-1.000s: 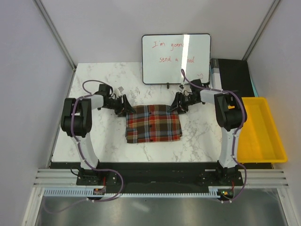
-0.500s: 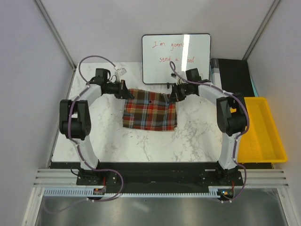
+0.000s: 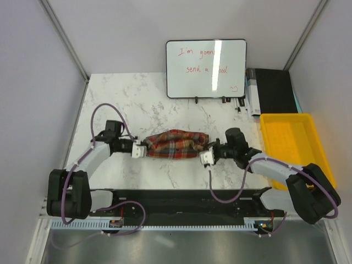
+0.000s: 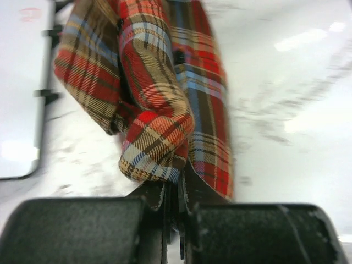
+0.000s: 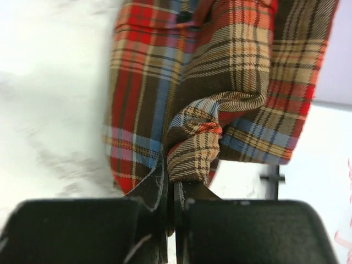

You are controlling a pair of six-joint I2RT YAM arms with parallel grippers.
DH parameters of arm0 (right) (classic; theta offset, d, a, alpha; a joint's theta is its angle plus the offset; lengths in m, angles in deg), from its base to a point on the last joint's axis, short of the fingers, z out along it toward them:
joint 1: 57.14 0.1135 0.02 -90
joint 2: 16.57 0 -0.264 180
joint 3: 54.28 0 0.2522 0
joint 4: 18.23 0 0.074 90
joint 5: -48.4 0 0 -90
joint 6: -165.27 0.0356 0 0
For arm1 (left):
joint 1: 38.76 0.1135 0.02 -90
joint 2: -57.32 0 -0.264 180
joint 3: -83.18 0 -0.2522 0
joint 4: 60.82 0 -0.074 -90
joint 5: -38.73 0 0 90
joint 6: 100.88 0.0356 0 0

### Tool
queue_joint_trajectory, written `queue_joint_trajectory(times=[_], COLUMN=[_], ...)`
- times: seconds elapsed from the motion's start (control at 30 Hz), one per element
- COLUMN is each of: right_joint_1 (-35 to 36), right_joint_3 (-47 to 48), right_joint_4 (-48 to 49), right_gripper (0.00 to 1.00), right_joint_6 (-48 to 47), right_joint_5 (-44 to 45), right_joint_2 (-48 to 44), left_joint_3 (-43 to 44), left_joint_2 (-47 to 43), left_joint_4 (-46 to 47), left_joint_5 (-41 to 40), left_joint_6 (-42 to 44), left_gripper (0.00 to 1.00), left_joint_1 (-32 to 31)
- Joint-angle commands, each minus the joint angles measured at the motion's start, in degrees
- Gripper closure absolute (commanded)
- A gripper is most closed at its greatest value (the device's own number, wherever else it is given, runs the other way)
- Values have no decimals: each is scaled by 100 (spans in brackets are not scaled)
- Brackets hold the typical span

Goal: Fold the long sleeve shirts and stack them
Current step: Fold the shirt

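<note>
**Two Grippers Hold One Plaid Shirt Between Them**

The big white marble table (image 3: 110,93) fills most of the top view. The two arms reach out low over its near half, one from each side.

Between them hangs the plaid flannel shirt (image 3: 175,144), red, brown and blue. It is over the middle of the table, bunched into a long, thin band. I cannot tell if its low part touches the table.

The left gripper (image 3: 141,149) pinches the left end of the shirt. Its jaws are squeezed tight on a fat fold of cloth (image 4: 159,110). The right gripper (image 3: 207,157) does the same at the other end, with its jaws shut on a bunched corner. Holding both ends like this probably lets the arms carry one edge across to make a fold. The fold does not look done yet, and I see no stack.

At the far edge stands a whiteboard (image 3: 206,69) with red writing. To the right sit a yellow bin (image 3: 300,148) and, behind it, a black box (image 3: 272,91). The right arm is close to the bin, so it could bump it. Nothing lies on the table near the shirt.
</note>
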Motion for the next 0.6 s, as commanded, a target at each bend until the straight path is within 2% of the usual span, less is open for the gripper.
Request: queue_joint_trajectory(times=[0.0, 0.13, 0.2, 0.23, 0.27, 0.3, 0.33, 0.37, 0.4, 0.43, 0.5, 0.57], right_joint_1=[149, 194, 203, 203, 203, 203, 203, 203, 203, 203, 212, 203], right_joint_3=[-1062, -1441, -1617, -1696, -1845, -1907, -1934, -1899, -1838, -1672, -1443, -960], right_joint_4=[394, -481, -1051, -1307, -1570, -1764, -1967, -2491, -2809, -3160, -4250, -5162], right_gripper=[100, 100, 87, 73, 41, 30, 24, 11, 5, 2, 2, 2], right_joint_6=[-2932, -3758, -4241, -4364, -4522, -4628, -4742, -4917, -5006, -5138, -5472, -5429], right_joint_5=[-488, -761, -840, -875, -910, -902, -910, -919, -867, -806, -613, -559], right_joint_2=[-393, -1016, -1525, -1884, -2088, -2272, -2596, -2730, -2871, -3081, -3267, -3487], left_joint_3=[-1101, -1718, -1955, -2018, -2105, -2132, -2124, -2106, -2089, -2062, -1861, -1502], left_joint_2=[-295, -691, -980, -1078, -1175, -1271, -1472, -1570, -1702, -1920, -2185, -2527], left_joint_4=[-1298, -1414, -1484, -1519, -1555, -1703, -1791, -1949, -2307, -2520, -2854, -3111], left_joint_5=[84, 364, 427, 453, 462, 488, 506, 532, 550, 567, 629, 708], left_joint_6=[4388, 5328, 5462, 5541, 5576, 5585, 5620, 5638, 5690, 5734, 5586, 4868], left_gripper=[98, 98, 80, 53, 45, 41, 33, 26, 20, 18, 18, 18], left_joint_1=[43, 43, 43, 43, 43, 43, 43, 43, 43, 43, 43, 43])
